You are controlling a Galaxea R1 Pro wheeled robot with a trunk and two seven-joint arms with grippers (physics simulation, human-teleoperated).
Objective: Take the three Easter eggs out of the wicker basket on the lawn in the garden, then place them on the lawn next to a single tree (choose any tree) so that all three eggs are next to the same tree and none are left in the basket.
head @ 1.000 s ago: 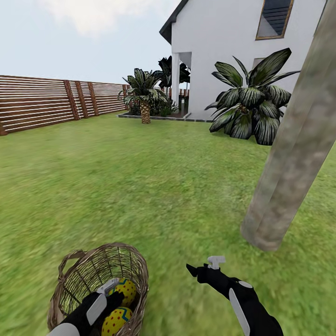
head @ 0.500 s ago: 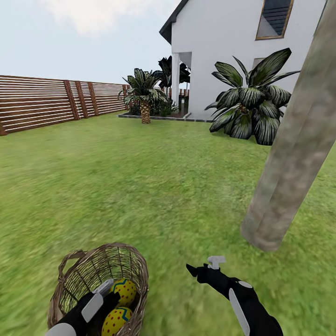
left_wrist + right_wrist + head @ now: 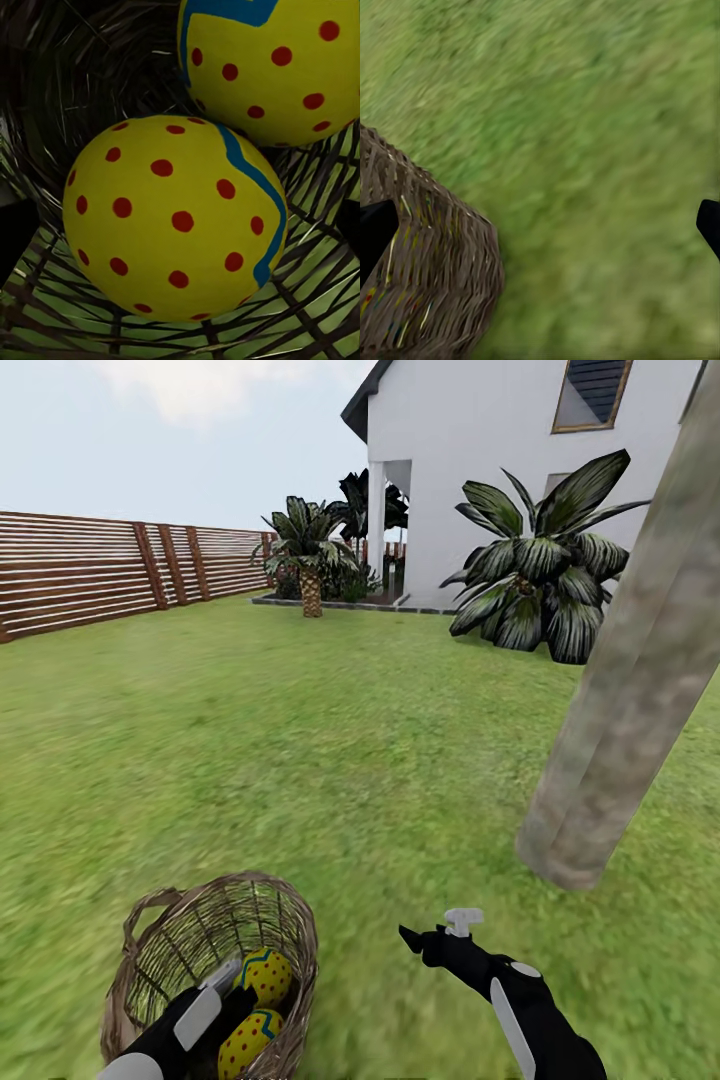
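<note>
Eggs (image 3: 262,972) lie in the wicker basket (image 3: 165,952); left gripper (image 3: 232,972) fingers' state unclear. Center on the nearer egg (image 3: 176,217) first. Right gripper (image 3: 432,932) fingers spread, empty.

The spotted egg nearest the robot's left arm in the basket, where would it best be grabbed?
Probably across its round middle, coming down through the wicker basket's open top, since woven walls block the sides. The nearer Easter egg lies against the second egg, so the fingers should close on the two flanks away from that contact. The left gripper is already inside the rim.
</note>
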